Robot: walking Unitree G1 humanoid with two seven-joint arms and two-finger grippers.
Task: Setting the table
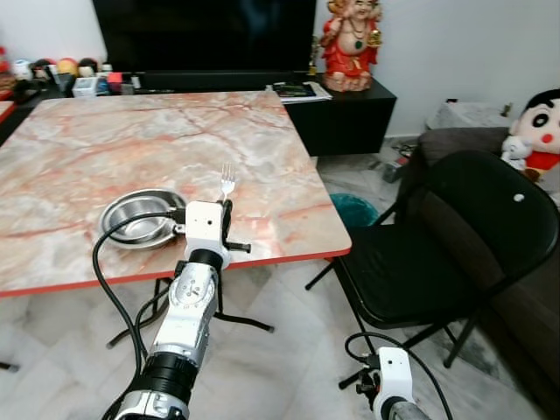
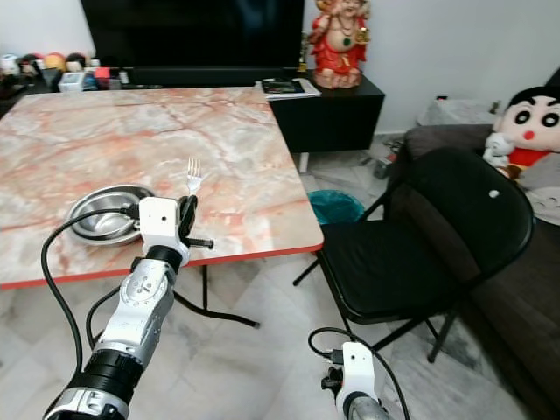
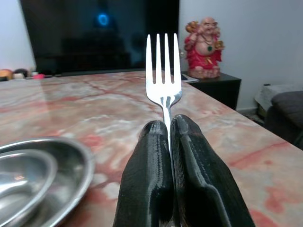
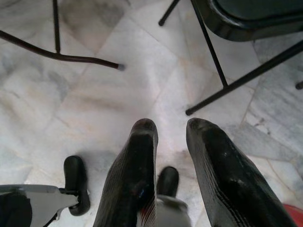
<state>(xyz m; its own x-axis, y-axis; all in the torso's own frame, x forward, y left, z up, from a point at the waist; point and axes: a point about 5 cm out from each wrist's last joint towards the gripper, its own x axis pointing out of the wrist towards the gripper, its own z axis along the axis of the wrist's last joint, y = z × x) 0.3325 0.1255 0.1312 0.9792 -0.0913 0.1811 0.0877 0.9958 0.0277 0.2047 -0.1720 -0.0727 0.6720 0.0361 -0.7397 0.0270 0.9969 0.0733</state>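
Over marble table [image 1: 131, 140], steel fork [image 3: 163, 71] pinched.

A home living room here: big dark television [image 1: 203, 35] on a low black cabinet [image 1: 346, 118], marble-topped table [image 1: 105, 166], folding chair [image 1: 437, 245], plush doll [image 1: 538, 131] on the sofa [image 1: 534, 289].

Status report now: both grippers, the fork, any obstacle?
Left gripper shut on fork, tines up, above table edge. Steel bowls on table beside it. Right gripper open, empty, low over floor. Black chair right of table.
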